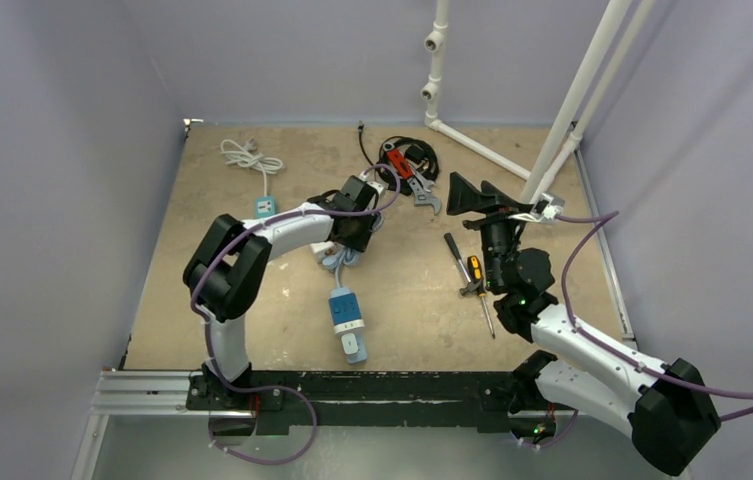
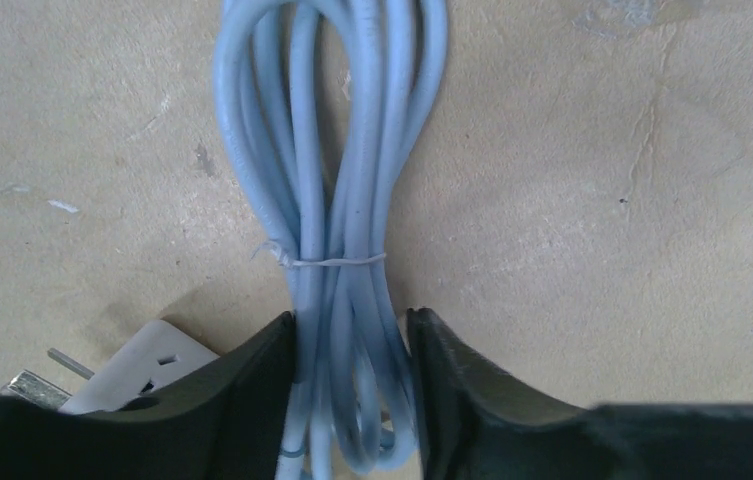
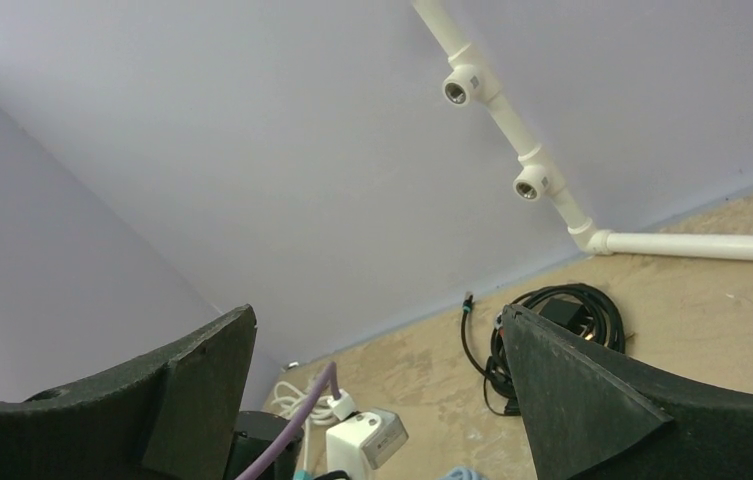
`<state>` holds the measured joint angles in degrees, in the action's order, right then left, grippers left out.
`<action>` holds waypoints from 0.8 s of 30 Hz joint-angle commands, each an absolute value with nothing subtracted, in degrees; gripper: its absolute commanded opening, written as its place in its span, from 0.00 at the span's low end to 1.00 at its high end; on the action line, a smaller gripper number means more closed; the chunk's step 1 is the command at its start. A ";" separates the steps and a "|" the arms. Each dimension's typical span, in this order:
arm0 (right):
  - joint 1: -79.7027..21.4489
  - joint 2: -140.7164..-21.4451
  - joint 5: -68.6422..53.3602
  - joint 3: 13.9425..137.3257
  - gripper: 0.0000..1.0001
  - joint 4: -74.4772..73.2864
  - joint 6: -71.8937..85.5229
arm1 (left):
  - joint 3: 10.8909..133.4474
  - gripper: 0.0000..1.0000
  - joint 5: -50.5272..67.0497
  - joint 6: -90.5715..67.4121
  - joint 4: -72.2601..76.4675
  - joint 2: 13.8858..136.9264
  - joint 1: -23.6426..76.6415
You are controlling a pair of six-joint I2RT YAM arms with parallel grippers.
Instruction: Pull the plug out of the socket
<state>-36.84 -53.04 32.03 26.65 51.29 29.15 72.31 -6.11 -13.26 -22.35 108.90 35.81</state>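
A silver metal wrench (image 1: 426, 197) lies just beside a coiled black cable (image 1: 407, 155); a yellow-and-black-handled screwdriver (image 1: 475, 270) lies nearer, white plastic pipes (image 1: 436, 60) stand behind.

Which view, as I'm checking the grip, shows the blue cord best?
Left wrist: the cord fills the frame, its tied bundle sitting between the fingers of the left hand. The top view shows only a bit of it poking out under that hand; the right wrist catches just a blue sliver at its bottom edge.

Bare bench (image 1: 407, 300) between blue-white socket block (image 1: 347, 322) and yellow-black screwdriver (image 1: 474, 268): open lane. Back crowded: black cable coil (image 1: 407, 158), white plastic pipe frame (image 1: 482, 145). Left claw (image 2: 352, 318) gap full: pale blue cable bundle (image 2: 352, 200).
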 commanded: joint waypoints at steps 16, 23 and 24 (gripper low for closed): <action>-36.99 -58.08 31.88 27.14 0.99 57.11 28.81 | 72.62 0.00 -2.56 -18.00 -18.26 108.49 17.61; -36.97 -63.17 34.49 33.04 0.99 50.57 31.92 | 72.20 0.00 3.57 -24.32 -11.26 107.28 6.21; -37.08 -63.72 34.36 33.20 0.99 50.64 31.59 | 71.96 0.00 4.05 -25.00 -10.44 107.11 5.04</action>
<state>-36.84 -62.46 32.49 28.75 52.07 30.48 72.79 1.54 -21.08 -16.75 109.60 9.65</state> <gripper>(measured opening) 0.987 0.160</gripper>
